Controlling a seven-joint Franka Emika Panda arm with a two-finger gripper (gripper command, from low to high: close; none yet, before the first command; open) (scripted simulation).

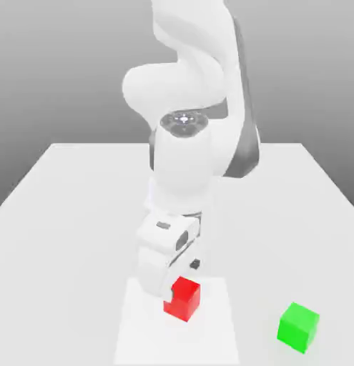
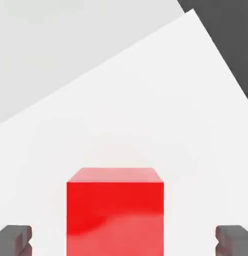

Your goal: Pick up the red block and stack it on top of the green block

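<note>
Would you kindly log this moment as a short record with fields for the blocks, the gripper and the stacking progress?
red block: on the table, between the open fingers, gaps on both sides
green block: on the table, apart from the red block, toward the exterior view's right
gripper: open, lowered around the red block, not yet closed
stack: not started; nothing rests on the green block

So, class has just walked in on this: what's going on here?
A white robot arm has its gripper lowered over the red block on the table. The jaws stand open on either side of the block, with gaps showing, so it isn't gripped yet. The green block sits apart, toward the exterior view's right, with nothing on it. No stacking has been done.
</note>
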